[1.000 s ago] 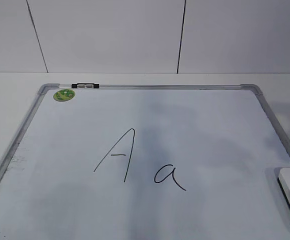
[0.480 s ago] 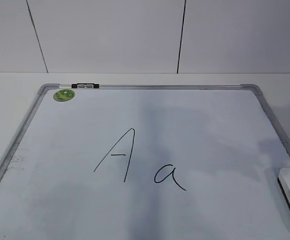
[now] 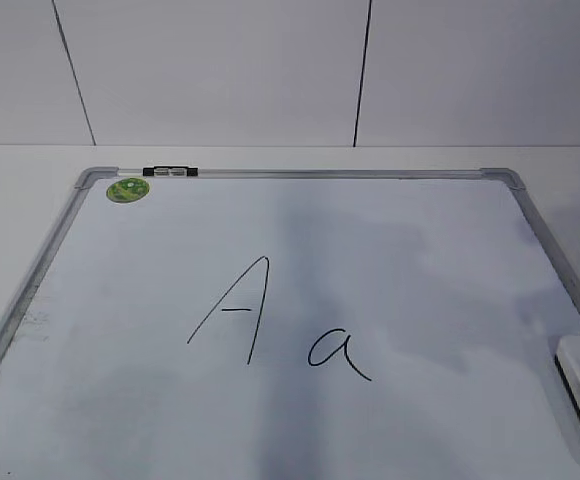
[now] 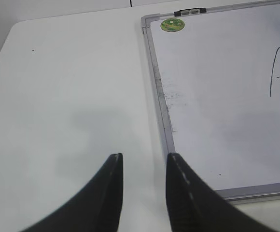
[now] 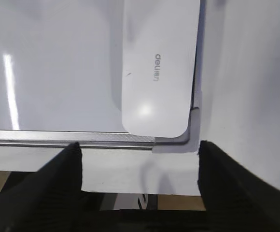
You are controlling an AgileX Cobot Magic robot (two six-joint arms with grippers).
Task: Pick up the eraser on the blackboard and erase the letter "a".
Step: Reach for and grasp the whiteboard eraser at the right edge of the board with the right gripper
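The blackboard [image 3: 390, 250] lies flat on the white table [image 4: 58, 96], metal frame all round, green sticker [image 3: 128, 189] at its far left corner. A capital "A" [image 3: 235, 310] sits near the middle, with the letter "a" [image 3: 338, 356] just right of it and a bit nearer the camera; both are intact, so no erasing has been done. The eraser [image 5: 158, 67] lies on the board in the near right corner, long side parallel to the right frame rail and close against it, short end almost at the bottom rail; the exterior view only catches its edge at the frame's lower right. The right gripper [image 5: 140, 164] is spread wide, fingers well apart, empty, sitting off the board's near edge and roughly in line with the eraser. The left gripper [image 4: 144, 166] is narrowly parted, empty, over the table just left of the board. Step in hand, as I read it: approach and grasp with the right arm. Advance over the bottom rail, centre the eraser between the fingers across its short width, and descend low enough to catch the plastic sides. Watch the right finger: the gap between eraser and rail looks tight, though the angle makes it hard to judge. If it fouls, nudge the eraser inward first. Lift with the felt side flat.
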